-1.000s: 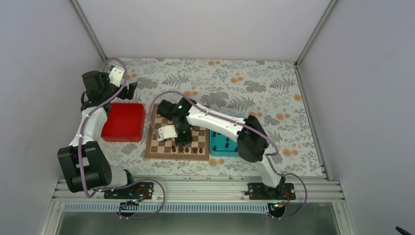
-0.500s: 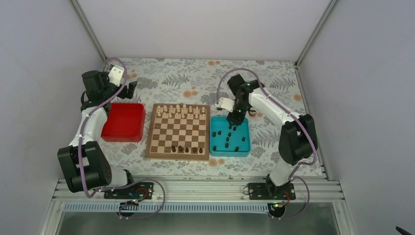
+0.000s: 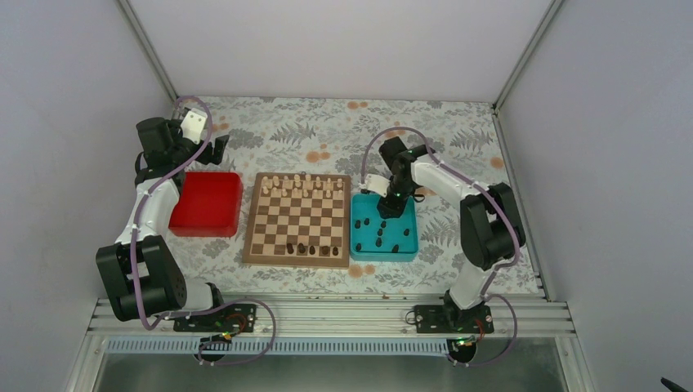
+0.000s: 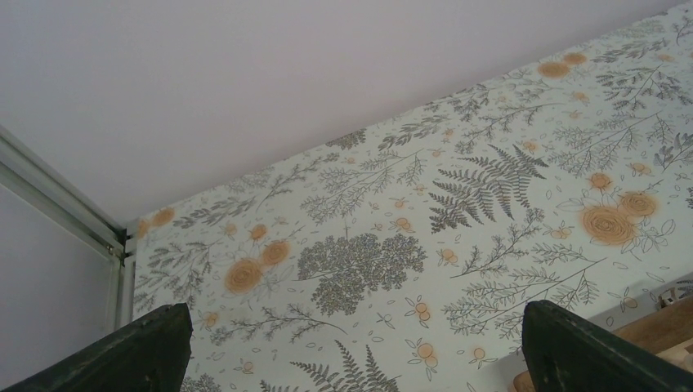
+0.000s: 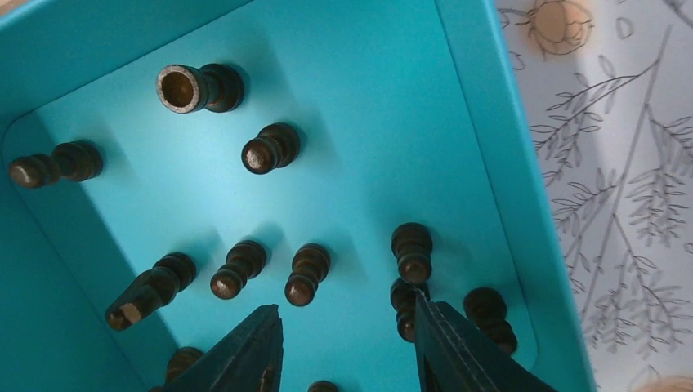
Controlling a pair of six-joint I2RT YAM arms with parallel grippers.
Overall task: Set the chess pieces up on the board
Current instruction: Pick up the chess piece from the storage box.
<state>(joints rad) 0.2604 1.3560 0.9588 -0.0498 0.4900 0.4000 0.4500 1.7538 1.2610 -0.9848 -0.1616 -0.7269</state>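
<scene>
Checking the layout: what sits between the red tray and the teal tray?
The chessboard, in the top view: red tray on its left, teal tray on its right.

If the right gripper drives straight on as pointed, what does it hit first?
Likely the bare floor of the teal tray: the right gripper hangs open over an empty patch. A dark piece lies just beyond its fingers; depth is unclear.

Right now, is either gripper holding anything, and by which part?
Nothing is held. The right gripper is open over the chess pieces in the teal tray; the left gripper is open and empty.
</scene>
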